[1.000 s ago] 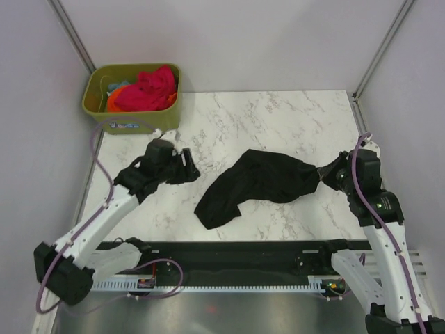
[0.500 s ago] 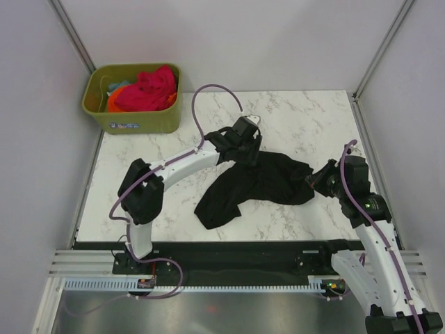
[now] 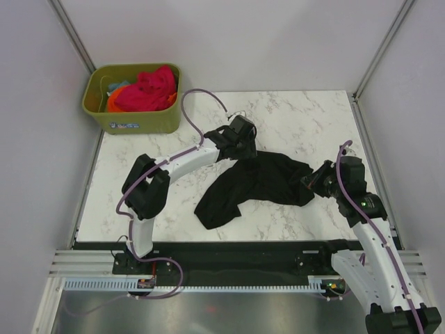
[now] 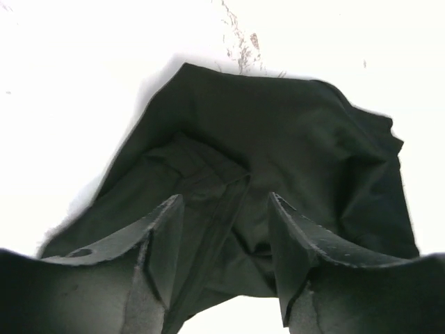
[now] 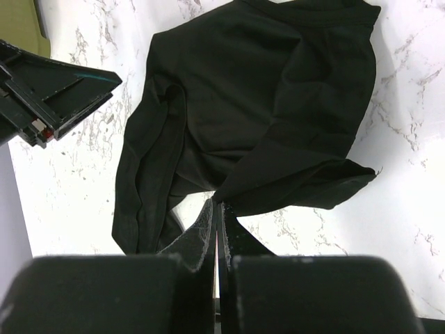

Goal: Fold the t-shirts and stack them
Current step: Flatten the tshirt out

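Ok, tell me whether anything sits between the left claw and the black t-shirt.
Nothing visible does. The left claw hangs open directly over the far edge of the crumpled black cloth t-shirt, with no object between them. The right claw is shut on the shirt's right edge.

Bare table [image 3: 313, 115] beyond the black t-shirt [image 3: 268, 182]; 1 bin [image 3: 132, 120] apparently fills the far-left corner.

- We see a plain black t-shirt [image 3: 261, 182].
- We see a white marble table [image 3: 306, 118], veined grey.
- We note an olive-green bin [image 3: 132, 120] holding pink-red cloth [image 3: 149, 89], orange cloth [image 3: 113, 103] and teal cloth [image 3: 122, 85].
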Controlling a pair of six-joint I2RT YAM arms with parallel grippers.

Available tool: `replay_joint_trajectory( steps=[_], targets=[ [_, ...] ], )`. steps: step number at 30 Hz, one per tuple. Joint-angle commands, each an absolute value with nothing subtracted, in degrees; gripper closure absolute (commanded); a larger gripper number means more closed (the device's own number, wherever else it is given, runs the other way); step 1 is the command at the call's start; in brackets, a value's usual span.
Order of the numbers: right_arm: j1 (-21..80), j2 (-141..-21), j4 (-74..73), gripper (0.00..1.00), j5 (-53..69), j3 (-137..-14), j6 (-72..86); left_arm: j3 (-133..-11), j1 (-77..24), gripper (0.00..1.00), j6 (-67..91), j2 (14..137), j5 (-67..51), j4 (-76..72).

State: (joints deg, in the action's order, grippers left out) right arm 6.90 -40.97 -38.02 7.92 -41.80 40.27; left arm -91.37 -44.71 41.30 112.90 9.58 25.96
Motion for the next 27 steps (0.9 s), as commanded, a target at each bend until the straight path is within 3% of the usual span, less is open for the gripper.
replay_joint_trajectory(
  steps=[1,4,9,24,27],
  targets=[
    [6.77,-40.43,-35.33,1.00,8.96,-40.87,40.95,-87.73,-42.98,0.42,53.93,112.59,4.86,21.10],
    [6.77,-40.34,-35.16,1.00,9.14,-40.43,40.96,-84.92,-42.37,0.48,60.26,112.41,1.33,17.85],
    [6.77,-40.25,-34.89,1.00,8.96,-39.64,41.22,-83.68,-42.28,0.49,66.52,113.11,1.05,16.79],
    [8.70,-39.81,-34.28,1.00,8.61,-39.20,41.92,-82.35,-40.52,0.41,72.16,118.21,2.02,13.98],
    [8.79,-39.90,-34.28,1.00,8.44,-39.29,41.92,-82.35,-40.17,0.50,72.60,119.09,1.93,13.36]
  ],
)
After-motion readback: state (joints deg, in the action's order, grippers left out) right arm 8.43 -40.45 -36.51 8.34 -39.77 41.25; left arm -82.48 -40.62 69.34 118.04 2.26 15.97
